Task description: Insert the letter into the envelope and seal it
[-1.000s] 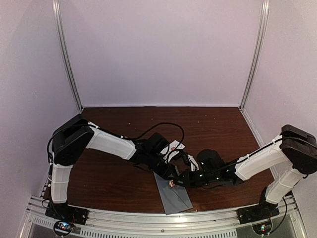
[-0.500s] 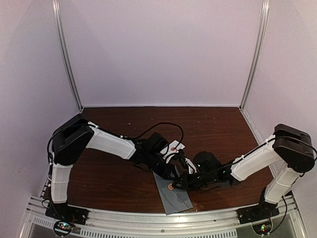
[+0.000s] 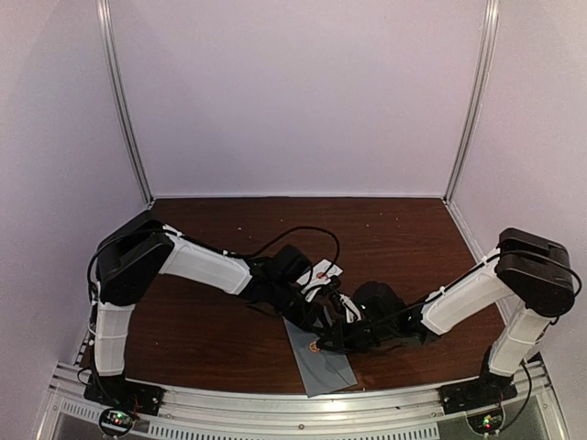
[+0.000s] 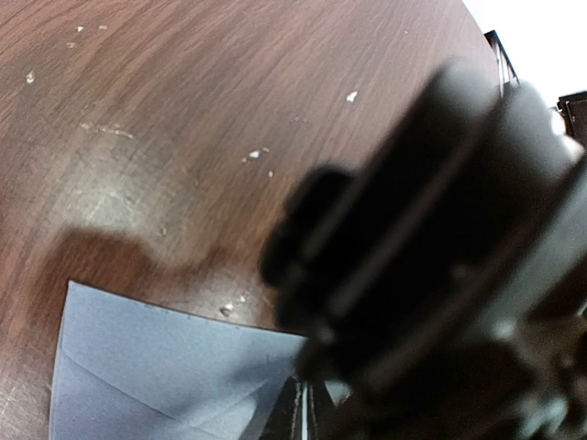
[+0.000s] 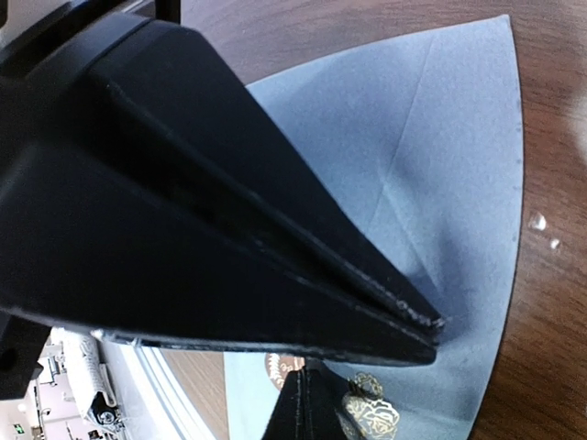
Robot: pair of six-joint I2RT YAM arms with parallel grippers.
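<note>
The grey-blue envelope lies flat at the table's near edge, flap folded down; it also shows in the left wrist view and the right wrist view. No letter shows. My left gripper is shut, and its tips rest on the flap near its point. My right gripper is shut on a round red-brown seal sticker with a gold rose, held right at the envelope's surface just below the left tips. In the left wrist view my own fingers are closed at the bottom edge.
A small white card with red round stickers lies behind the grippers. A black cable loops over the brown table. The metal rail runs along the near edge. The right arm's blurred body fills much of the left wrist view.
My right gripper has moved left and slightly down with the sticker, ending over the envelope's flap. The left gripper has stayed in place on the envelope.
</note>
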